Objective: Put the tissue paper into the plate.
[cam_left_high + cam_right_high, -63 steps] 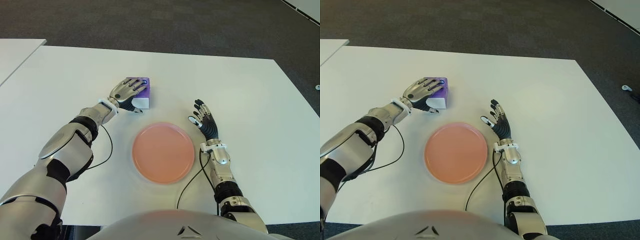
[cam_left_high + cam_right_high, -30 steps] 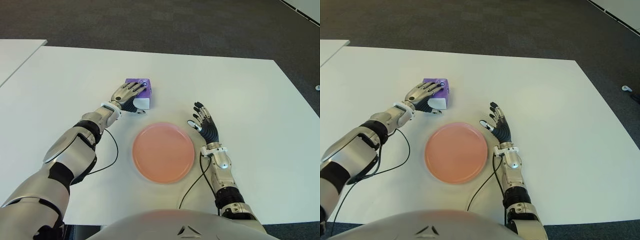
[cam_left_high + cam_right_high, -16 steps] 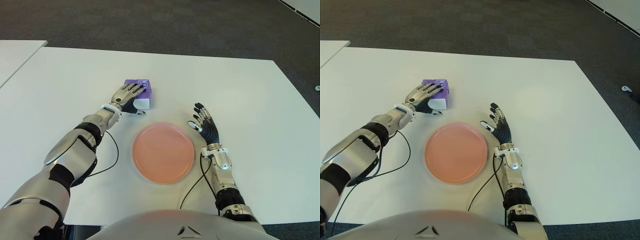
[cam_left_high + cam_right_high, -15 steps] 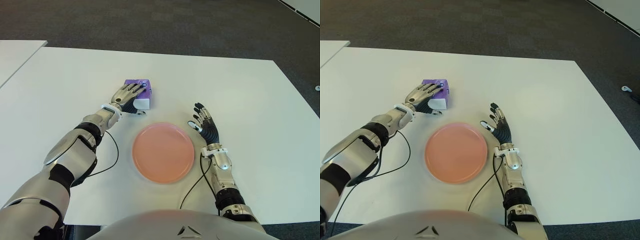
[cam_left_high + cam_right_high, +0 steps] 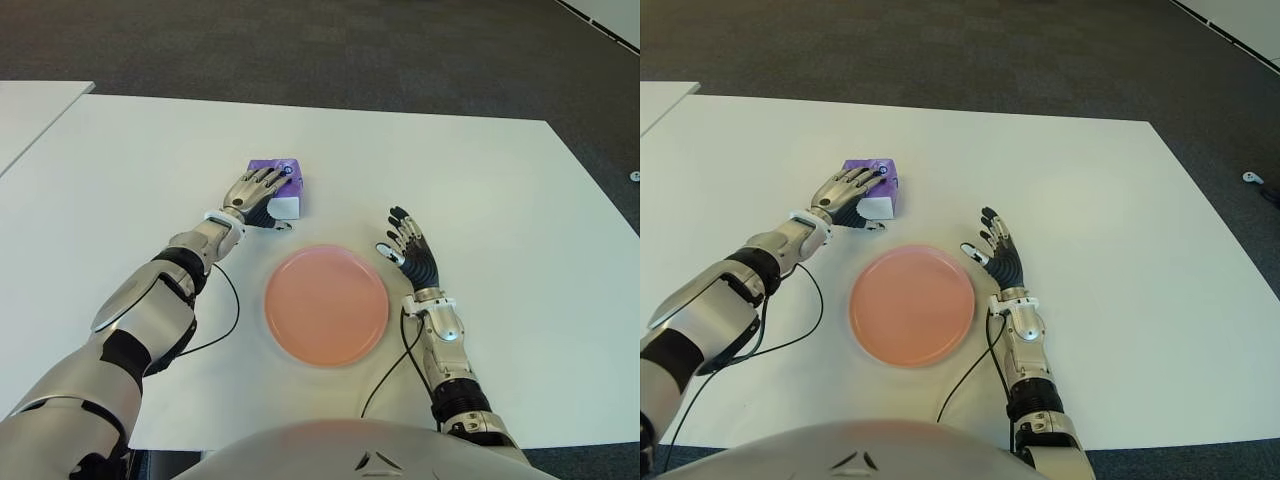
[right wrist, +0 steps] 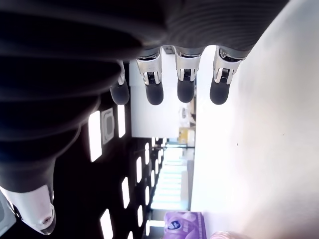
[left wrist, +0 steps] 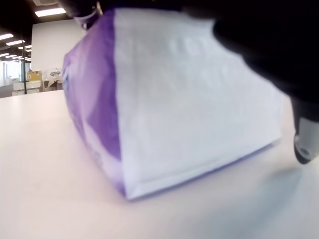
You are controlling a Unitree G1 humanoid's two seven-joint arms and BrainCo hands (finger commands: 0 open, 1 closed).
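- On the white surface (image 5: 130,160), a purple and white tissue pack (image 5: 284,190) sits just beyond the plate (image 5: 326,305), off its far left rim and clear of it.
- Left hand (image 5: 257,190) is draped right over that pack: fingers lie along its purple top, reaching toward the far end, and the thumb comes down at the near white side.
- From the left wrist view, the pack (image 7: 169,109) fills the picture, flat on the surface, its white end face toward the camera and the purple side running away; a dark thumb tip shows just beside its corner.
- So the left hand is laid on the pack, fingers gently curved over it, but I cannot tell that it has closed a firm grip; the pack is down on the surface.
- Plate is salmon pink, round, with nothing in it, right in front of the robot's body.
- Right hand (image 5: 410,252) shows just beside the plate's right rim, palm turned inward, fingers stretched out and fanned, holding nothing.
- Right wrist view agrees: four fingertips (image 6: 185,89) straight and apart, thumb off to one side, and the purple pack (image 6: 182,222) small in the distance.
- A black cable (image 5: 385,366) trails from each forearm back toward the robot.
- Beyond the surface, dark carpet (image 5: 330,45).
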